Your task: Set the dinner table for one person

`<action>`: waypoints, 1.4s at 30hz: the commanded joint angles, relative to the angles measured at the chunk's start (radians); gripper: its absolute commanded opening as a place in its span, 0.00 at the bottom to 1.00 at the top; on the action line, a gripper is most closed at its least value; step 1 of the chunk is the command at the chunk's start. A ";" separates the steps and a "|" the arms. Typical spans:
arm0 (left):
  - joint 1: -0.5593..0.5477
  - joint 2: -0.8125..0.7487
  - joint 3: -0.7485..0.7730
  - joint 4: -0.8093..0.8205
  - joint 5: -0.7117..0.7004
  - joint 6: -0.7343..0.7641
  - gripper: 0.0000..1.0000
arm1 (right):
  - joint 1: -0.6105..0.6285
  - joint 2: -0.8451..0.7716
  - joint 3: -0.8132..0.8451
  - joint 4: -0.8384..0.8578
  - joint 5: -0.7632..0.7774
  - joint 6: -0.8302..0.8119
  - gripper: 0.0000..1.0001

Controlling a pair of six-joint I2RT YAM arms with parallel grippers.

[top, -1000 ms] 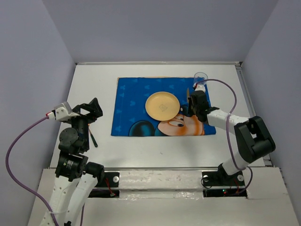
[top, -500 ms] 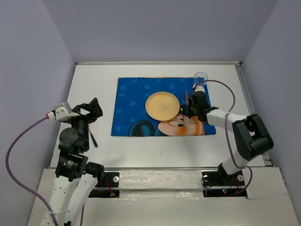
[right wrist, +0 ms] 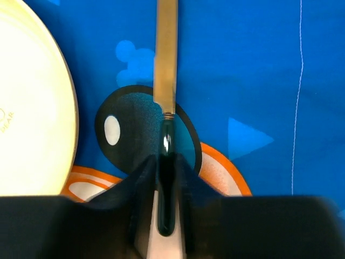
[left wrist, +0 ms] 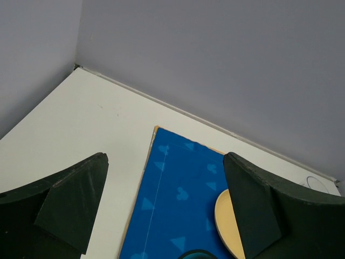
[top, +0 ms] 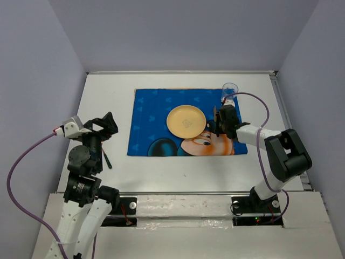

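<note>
The white dinner table [top: 161,86] carries a blue cartoon-mouse placemat [top: 156,116] with a yellow plate [top: 186,120] on it. My right gripper [top: 217,123] is opening around the dark green handle of a knife [right wrist: 165,54], low over the placemat just right of the plate [right wrist: 32,108]. The blade points away from the gripper [right wrist: 167,159], parallel to the plate's edge. My left gripper [top: 106,125] is open and empty above the bare table left of the placemat. Its wrist view shows the gripper [left wrist: 164,156], the placemat [left wrist: 178,199] and the plate's edge [left wrist: 222,221].
A clear cup [top: 230,89] stands at the placemat's far right corner, behind the right gripper. A dark green-handled utensil [top: 106,158] lies on the table near the left arm. Lavender-grey walls [top: 178,32] enclose the table on three sides.
My right gripper has shifted slightly left toward the plate and is now letting go of the knife. The left arm has not moved.
</note>
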 commanded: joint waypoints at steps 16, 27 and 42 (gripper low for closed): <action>-0.001 0.100 0.048 -0.027 0.019 -0.034 0.99 | -0.005 -0.338 0.005 -0.048 -0.099 0.053 0.96; 0.019 0.376 0.260 -0.461 0.128 -0.189 0.98 | -0.005 -0.538 -0.059 -0.074 -0.263 0.102 1.00; 0.210 0.621 0.140 -0.744 0.265 -0.320 0.73 | -0.005 -0.620 -0.119 -0.024 -0.246 0.133 0.99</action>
